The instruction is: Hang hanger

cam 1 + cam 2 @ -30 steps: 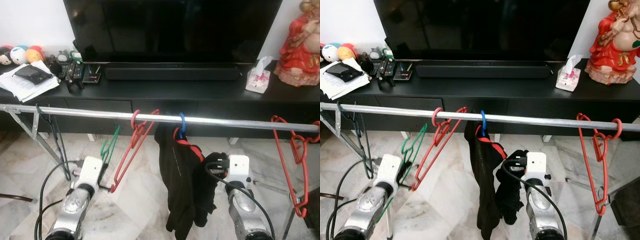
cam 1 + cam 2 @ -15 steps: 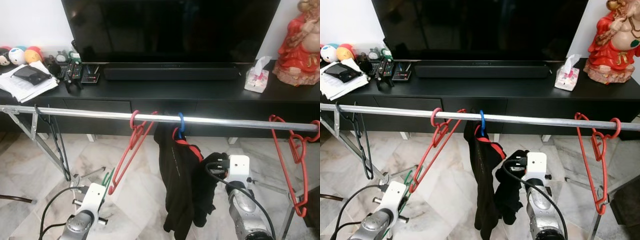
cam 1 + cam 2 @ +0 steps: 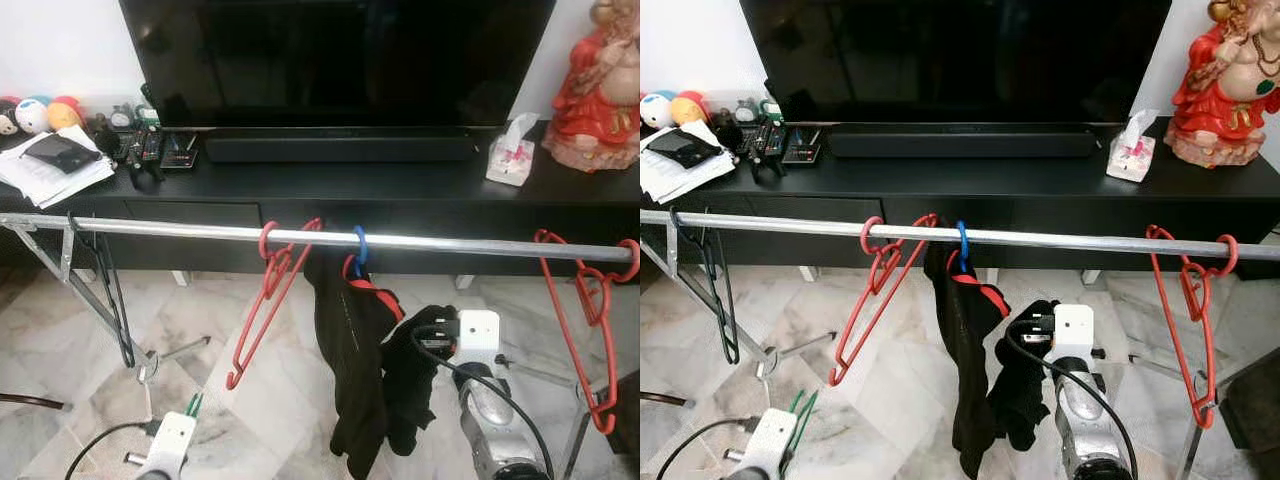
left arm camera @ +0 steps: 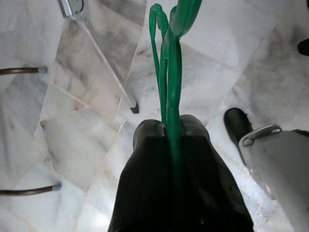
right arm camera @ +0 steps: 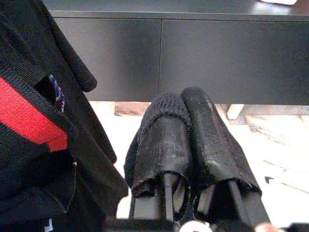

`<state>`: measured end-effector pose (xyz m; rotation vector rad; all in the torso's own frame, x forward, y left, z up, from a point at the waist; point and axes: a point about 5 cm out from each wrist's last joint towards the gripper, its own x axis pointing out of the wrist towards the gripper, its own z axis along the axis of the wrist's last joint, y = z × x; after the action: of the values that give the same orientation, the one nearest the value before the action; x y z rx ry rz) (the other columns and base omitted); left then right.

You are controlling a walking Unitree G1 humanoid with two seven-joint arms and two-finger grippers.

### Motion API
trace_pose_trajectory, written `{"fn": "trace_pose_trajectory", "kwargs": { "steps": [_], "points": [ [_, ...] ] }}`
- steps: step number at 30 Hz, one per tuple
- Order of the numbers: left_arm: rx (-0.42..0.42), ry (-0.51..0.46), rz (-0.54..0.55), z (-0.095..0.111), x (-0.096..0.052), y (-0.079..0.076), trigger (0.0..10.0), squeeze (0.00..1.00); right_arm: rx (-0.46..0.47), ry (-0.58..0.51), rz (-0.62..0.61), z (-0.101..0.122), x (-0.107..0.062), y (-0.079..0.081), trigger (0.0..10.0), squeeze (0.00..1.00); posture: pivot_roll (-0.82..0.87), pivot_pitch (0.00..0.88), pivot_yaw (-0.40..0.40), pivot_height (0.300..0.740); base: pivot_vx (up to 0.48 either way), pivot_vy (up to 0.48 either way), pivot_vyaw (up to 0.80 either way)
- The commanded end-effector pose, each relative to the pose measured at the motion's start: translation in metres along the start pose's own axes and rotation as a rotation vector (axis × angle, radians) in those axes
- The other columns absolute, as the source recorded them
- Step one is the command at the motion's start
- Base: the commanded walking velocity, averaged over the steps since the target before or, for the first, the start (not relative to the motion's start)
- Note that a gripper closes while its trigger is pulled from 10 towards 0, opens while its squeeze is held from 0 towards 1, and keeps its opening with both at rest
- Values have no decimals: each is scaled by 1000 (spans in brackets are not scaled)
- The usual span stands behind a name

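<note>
Low at the bottom left, my left gripper (image 4: 171, 128) is shut on a green hanger (image 4: 166, 63), well below the silver rail (image 3: 450, 243). The hanger's tip (image 3: 800, 408) pokes up above the wrist, over the marble floor. A black garment with red trim (image 3: 350, 340) hangs on a blue hanger (image 3: 362, 243) at the middle of the rail. My right gripper (image 5: 181, 99) is shut on a fold of that garment, just right of it and below the rail. A red hanger (image 3: 262, 300) hangs left of the garment.
One red hanger hangs at the rail's right end and a black one (image 3: 112, 290) at its left. Behind the rail stands a black TV console (image 3: 330, 185) with a TV, papers, a tissue pack and a red statue. The rack's leg (image 3: 100, 310) slants down at the left.
My left arm has dropped from just under the rail to near the floor, taking the green hanger with it. The right arm has stayed in place.
</note>
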<state>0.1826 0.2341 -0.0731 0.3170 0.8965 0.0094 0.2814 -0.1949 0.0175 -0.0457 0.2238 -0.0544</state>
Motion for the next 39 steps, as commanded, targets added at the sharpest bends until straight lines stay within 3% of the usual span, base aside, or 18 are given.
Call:
{"fn": "trace_pose_trajectory", "kwargs": {
  "steps": [1,16,39],
  "points": [
    [-4,42,12,-10,-2,3,10000,0,-12,-36,2,6,2,1,10000,0,-175,0,27,740,0,0,0],
    [-2,30,-29,-4,0,-12,10000,0,-11,-54,-8,11,4,-2,10000,0,-182,0,26,740,-84,0,0],
    [-12,54,-42,-10,-2,-20,10000,0,2,-56,0,12,5,2,10000,0,-175,12,23,740,-268,0,-129]
  ]
}}
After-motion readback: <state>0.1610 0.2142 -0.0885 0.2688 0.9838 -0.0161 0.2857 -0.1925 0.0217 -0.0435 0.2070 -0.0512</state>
